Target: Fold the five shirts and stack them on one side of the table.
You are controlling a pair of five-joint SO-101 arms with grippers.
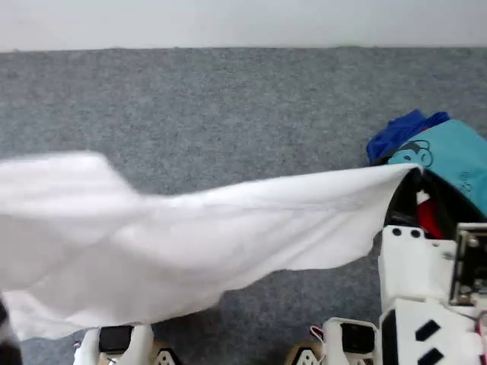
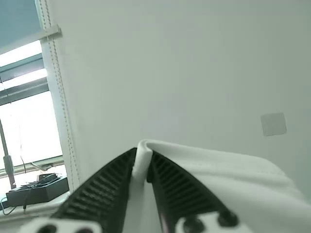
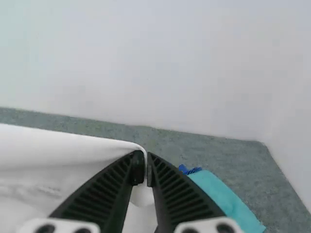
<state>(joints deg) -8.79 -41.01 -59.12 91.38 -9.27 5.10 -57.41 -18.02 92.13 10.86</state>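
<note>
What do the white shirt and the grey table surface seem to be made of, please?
The white shirt looks like soft matte cotton; it sags and ripples. The grey table surface seems felt or short-pile carpet, fuzzy and flecked.

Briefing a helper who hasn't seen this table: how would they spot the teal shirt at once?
On the grey table, go to the high view's right edge, past the end of the stretched white shirt. There, the teal shirt is the light one with a printed figure, lying beside a darker blue garment.
</note>
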